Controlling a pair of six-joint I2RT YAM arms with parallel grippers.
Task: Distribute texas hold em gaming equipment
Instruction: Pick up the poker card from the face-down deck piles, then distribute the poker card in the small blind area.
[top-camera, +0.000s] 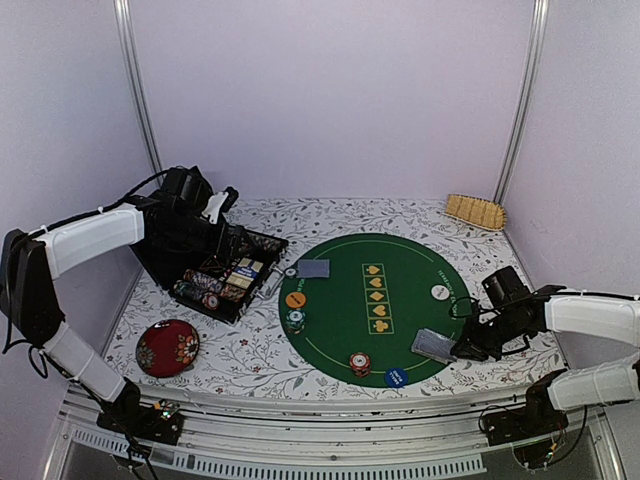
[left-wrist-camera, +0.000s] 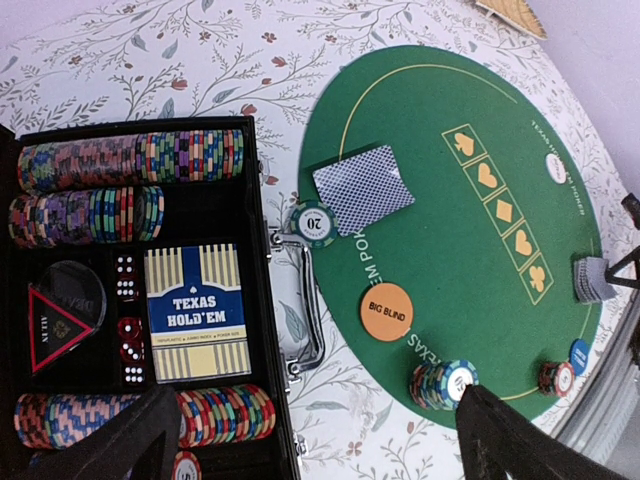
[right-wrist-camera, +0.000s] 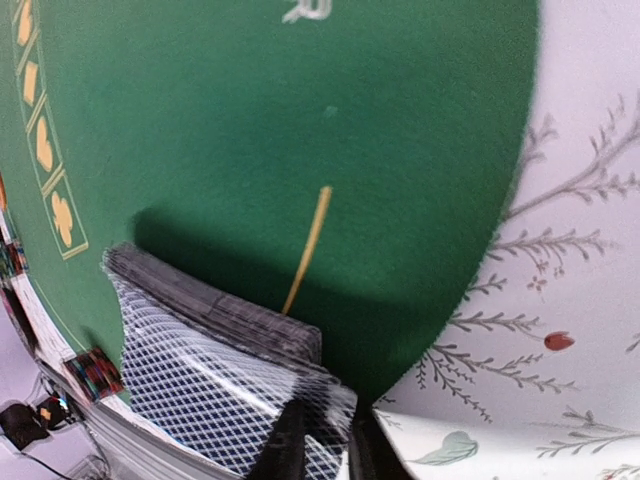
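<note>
Dealing at the near right seat. The deck of cards (top-camera: 432, 345), grey-blue backs upward, has its top cards pinched at one corner by the right claw (top-camera: 463, 348). Its fingers (right-wrist-camera: 285, 450) are seen closed on the deck's edge. The deck is seen at the near right rim of the green mat; whether it rests on the felt cannot be told.

The left claw (left-wrist-camera: 315, 400) is held wide open and empty above the open black case (left-wrist-camera: 262, 330), where racked chips and a boxed second deck (left-wrist-camera: 193, 312) are stored.

Laid out on the mat are a pair of face-down cards (top-camera: 313, 269) at the far left, the orange disc (top-camera: 295, 299), a green chip stack (top-camera: 295, 319), the white disc (top-camera: 440, 292), a red chip stack (top-camera: 360, 362) and the blue disc (top-camera: 396, 377).

The step in hand is judged to be the taking of top cards off the deck. A corner pinch is a thin hold, so fanning or slipping of the lower cards is to be expected. The wrist is best levelled and the gripped cards lifted off the deck, with release made only once the cards are borne by the felt. The red chip stack and blue disc lie near on the left, and a sweeping approach from that side is to be avoided.
</note>
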